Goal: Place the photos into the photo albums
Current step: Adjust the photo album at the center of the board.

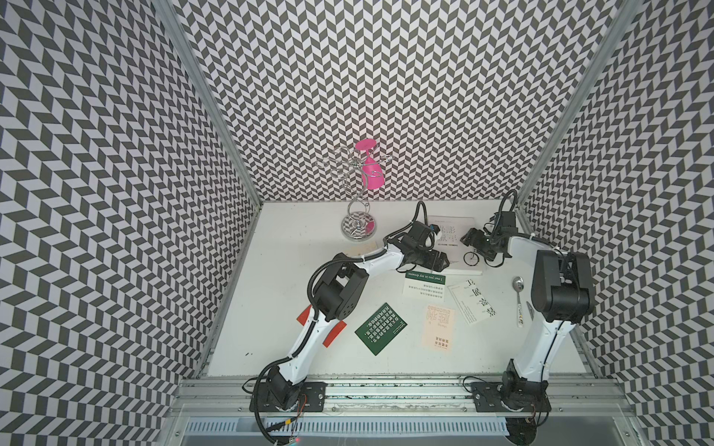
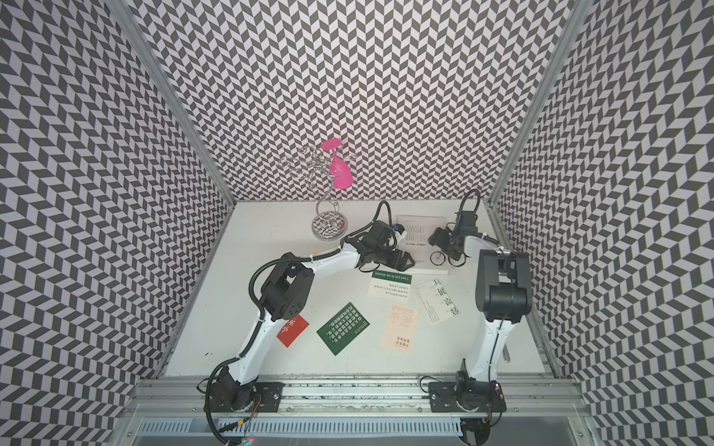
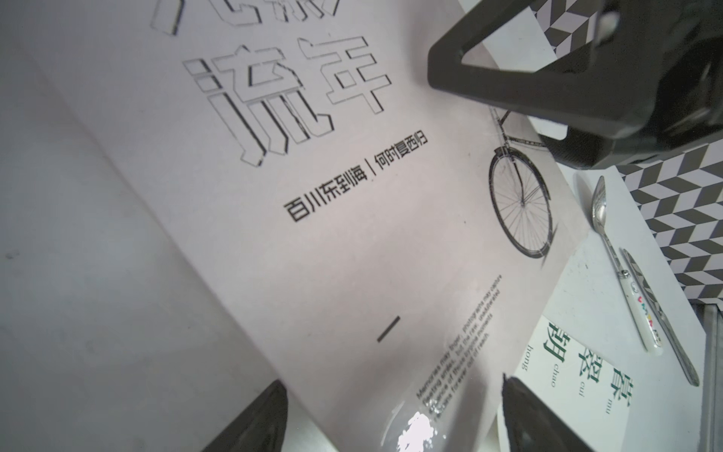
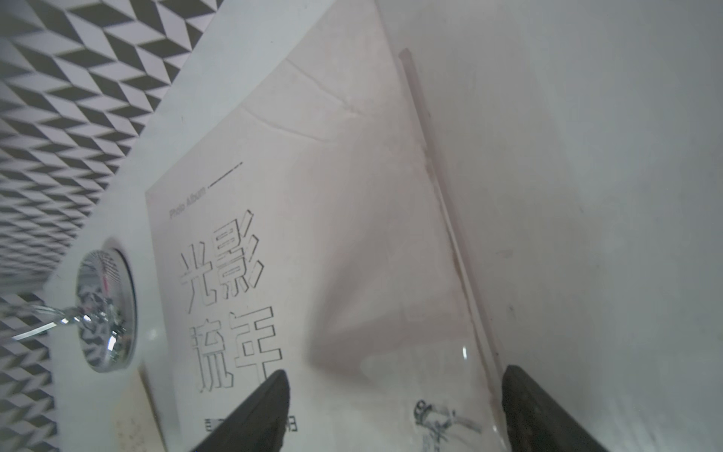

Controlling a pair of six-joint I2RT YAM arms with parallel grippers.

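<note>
1. You have one photo album (image 1: 455, 253): a thin white book, closed and flat at the far right of the table (image 1: 270, 328), cover up, with large outlined Chinese characters and a small black bicycle drawing.
2. Just in front of its near edge you find the white card with a green band (image 1: 424, 287); beside it, tilted, lies the white card with dark characters (image 1: 473, 302).
3. Toward the table's front edge you see the peach card (image 1: 437, 329) and, apart from it, the dark green card (image 1: 381, 329), turned diagonally.
4. Your red card (image 2: 293, 331) sits leftmost, partly hidden.
5. Your cream card (image 1: 361, 248) lies left of the album, mostly hidden.
6. All six lie flat, outside the album.
</note>
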